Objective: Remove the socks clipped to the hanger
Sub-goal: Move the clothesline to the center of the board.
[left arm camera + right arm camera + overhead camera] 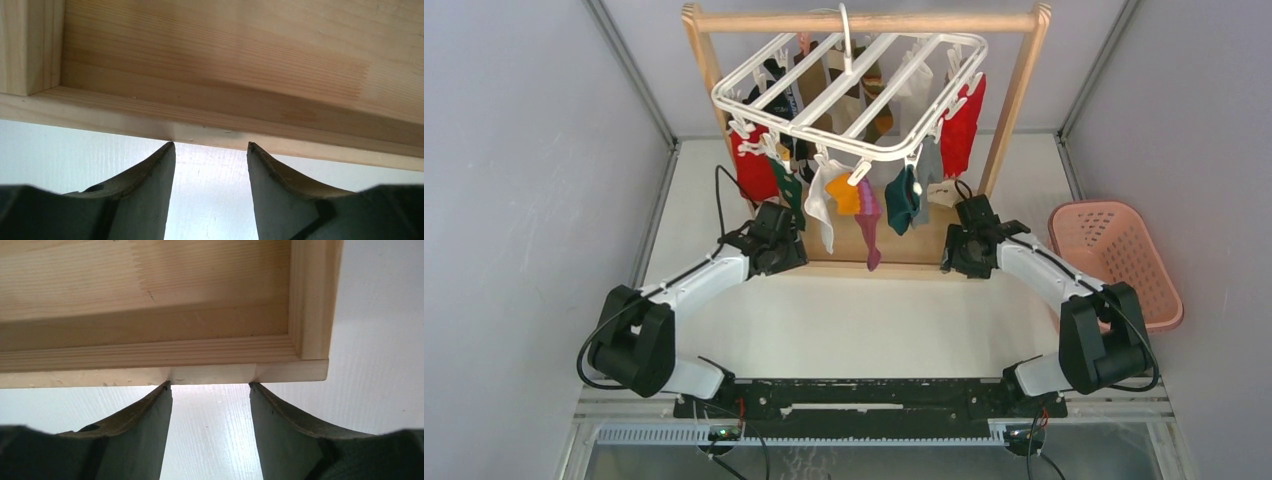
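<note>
- Where the wooden rack stands on the table, the hanger hangs by its hook from the rack's round top bar. It is tilted, with its near edge lower than its far edge.
- All the socks hang from the hanger's clips, between the rack's two posts.
- A red sock hangs by the rack's left post, with a dark green sock just beside it.
- Towards the right post follow a white sock, an orange and magenta sock, a teal sock and a grey sock.
- A second red sock hangs by the right post. The socks further back overlap too much to tell apart.
- Low at the rack's base, near the left post, sits the left gripper. Its fingers are spread wide with only bare table between them, and their tips are at the front edge of the base board.
- Beside the base's right corner sits the right gripper. It is equally wide open and holds nothing, with its fingertips at the board's edge.
- Both grippers are apart from the hanger and the socks.
- A pink basket rests on the table to the right of the rack.
</note>
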Motion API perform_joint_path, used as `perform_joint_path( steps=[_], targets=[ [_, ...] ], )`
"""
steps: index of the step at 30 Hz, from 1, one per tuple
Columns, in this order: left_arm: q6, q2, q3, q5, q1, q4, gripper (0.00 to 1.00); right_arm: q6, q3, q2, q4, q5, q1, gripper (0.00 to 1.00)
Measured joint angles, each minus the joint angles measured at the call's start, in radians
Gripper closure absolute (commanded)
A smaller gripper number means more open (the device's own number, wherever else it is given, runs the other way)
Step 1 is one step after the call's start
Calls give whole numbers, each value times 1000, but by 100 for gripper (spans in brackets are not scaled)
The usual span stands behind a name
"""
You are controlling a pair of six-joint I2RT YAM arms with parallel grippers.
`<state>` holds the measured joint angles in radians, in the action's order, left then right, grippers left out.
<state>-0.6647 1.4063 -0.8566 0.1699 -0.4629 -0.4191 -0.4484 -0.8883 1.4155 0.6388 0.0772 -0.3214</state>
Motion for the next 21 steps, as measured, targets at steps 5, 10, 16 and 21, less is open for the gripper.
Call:
perform_joint_path(
  steps=[5,10,16,21],
  targets=[
    [15,2,-24,-23,-2,-27,40,19,1,0,-10,-9,29,34],
    [34,29,-87,-62,-2,-62,40,30,3,7,-33,-35,59,34],
    [48,58,-129,-114,-1,-75,39,44,-16,37,-52,-65,93,34],
    [63,84,-159,-176,12,-85,39,45,-41,69,-72,-77,122,34]
  ],
)
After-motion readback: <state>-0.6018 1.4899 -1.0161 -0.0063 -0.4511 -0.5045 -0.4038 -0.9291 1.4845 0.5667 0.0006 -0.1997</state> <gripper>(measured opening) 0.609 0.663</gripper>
